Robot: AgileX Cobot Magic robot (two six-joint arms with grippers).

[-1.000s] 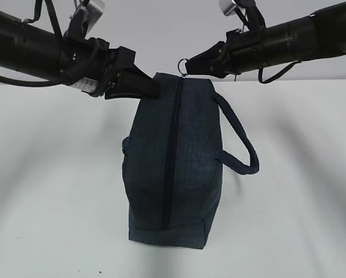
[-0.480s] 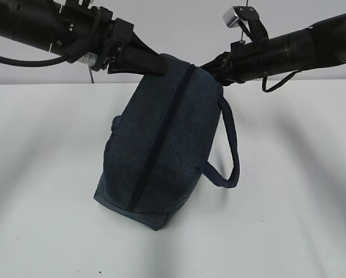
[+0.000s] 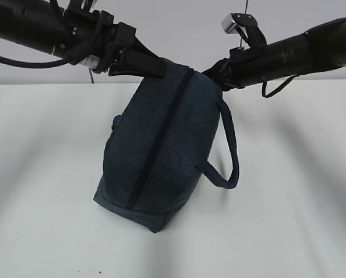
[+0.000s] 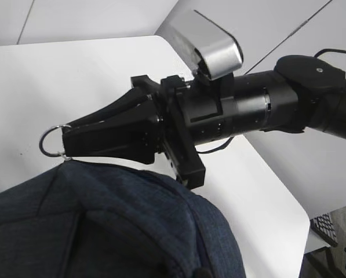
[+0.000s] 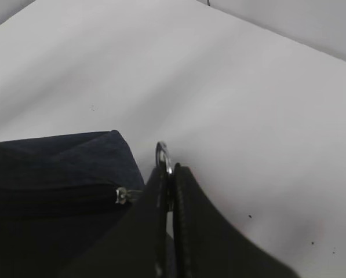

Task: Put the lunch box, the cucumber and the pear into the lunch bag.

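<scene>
Between the two pincers hangs the lunch bag (image 3: 161, 150), tilted, its lower corner resting on the desk (image 3: 288, 220), zipper (image 3: 155, 145) closed along the visible face.

Right pincer (image 5: 170, 174): fingers pressed together on the silver ring pull (image 5: 163, 155); slider sits just left of the fingertips at the bag's top end.

Left pincer (image 3: 155, 66): at the bag's upper corner, opposite the right one. Contact looks like a pinch on the fabric; its fingertips are almost fully closed.

No lunch box, cucumber or pear in any view; likely already inside, though that cannot be confirmed.

Step in hand, by my reading: working the zipper.

- Left pincer should anchor the corner so the fabric stays taut.
- Draw the ring straight along the zipper line, not sideways, or the slider may jam.
- Ring is thin and slick; a jerk could slip it from the grip.
- Loop handle (image 3: 230, 150) dangles below the right pincer; keep it off the track.
</scene>
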